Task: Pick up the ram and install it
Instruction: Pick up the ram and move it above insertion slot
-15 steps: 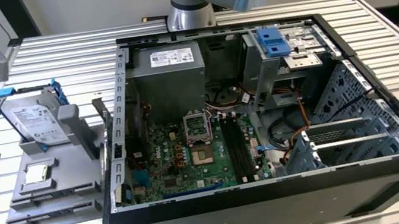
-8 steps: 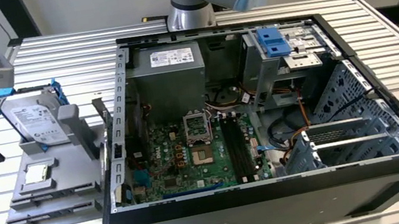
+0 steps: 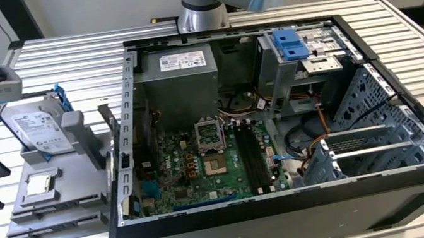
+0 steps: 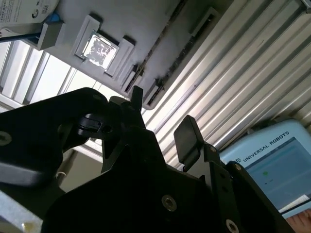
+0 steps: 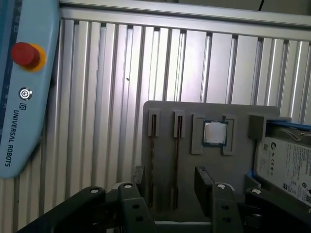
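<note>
On the gray tray beside the open computer case, I read the ram as a thin dark edge standing in a narrow slot; I cannot tell whether the neighbouring slot holds a second stick. The gripper hangs over the tray, fingers spread apart and holding nothing. In the first wrist view the ram's slot falls between them.

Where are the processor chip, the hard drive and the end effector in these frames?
processor chip (image 5: 215, 133), first wrist view, middle of its silver lid.
hard drive (image 5: 287, 165), first wrist view, its white label.
end effector (image 5: 171, 171), first wrist view, gap midway between its open fingertips.
</note>
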Tool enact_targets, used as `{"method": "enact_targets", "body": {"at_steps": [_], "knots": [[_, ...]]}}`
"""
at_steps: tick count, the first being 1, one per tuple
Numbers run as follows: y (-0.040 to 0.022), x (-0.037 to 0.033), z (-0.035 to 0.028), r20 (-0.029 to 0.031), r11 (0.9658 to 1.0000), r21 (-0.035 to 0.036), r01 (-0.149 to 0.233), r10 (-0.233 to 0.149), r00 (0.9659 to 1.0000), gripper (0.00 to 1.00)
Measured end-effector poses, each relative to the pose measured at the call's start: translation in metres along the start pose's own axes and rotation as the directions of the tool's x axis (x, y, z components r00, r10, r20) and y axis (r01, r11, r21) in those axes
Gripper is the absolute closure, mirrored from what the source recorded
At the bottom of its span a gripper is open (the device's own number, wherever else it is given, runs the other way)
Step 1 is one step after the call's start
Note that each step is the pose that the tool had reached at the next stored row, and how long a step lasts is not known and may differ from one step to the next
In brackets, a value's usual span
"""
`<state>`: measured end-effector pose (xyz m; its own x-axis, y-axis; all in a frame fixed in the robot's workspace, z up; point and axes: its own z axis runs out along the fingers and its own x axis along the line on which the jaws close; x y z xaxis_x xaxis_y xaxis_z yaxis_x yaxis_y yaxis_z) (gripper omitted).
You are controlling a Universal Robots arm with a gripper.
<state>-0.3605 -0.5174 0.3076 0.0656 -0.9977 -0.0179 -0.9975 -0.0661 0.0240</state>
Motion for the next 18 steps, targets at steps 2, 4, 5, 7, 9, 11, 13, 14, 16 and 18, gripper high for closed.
{"method": "enact_targets", "body": {"at_steps": [2,4,5,7,9,11,13,14,16,18], "knots": [[0.0,-0.0003,0.0026,0.0003,0.9999,0.0001,-0.017,0.017,0.9999,0.0],[-0.0002,-0.0016,0.0061,-0.0006,0.9998,0.0,-0.017,0.017,0.9998,0.0],[-0.0003,-0.0023,0.0078,-0.0011,0.9999,0.0,-0.017,0.017,0.9999,0.0],[-0.0005,-0.0036,0.0108,-0.0018,0.9999,0.0001,-0.017,0.017,0.9998,0.0],[-0.0007,-0.0049,0.0138,-0.0023,0.9999,0.0,-0.017,0.017,0.9998,0.0],[-0.0008,-0.0063,0.0168,-0.0025,0.9999,0.0001,-0.017,0.017,0.9998,0.0],[-0.001,-0.0072,0.0201,-0.0026,0.9999,0.0002,-0.017,0.017,0.9998,0.0],[-0.0011,-0.0073,0.0219,-0.0029,0.9999,0.0002,-0.017,0.017,0.9998,0.0],[-0.0011,-0.0074,0.0255,-0.0041,0.9999,0.0001,-0.017,0.017,0.9998,0.0],[-0.0011,-0.0074,0.0291,-0.0046,0.9999,0.0001,-0.017,0.017,0.9998,0.0]]}}
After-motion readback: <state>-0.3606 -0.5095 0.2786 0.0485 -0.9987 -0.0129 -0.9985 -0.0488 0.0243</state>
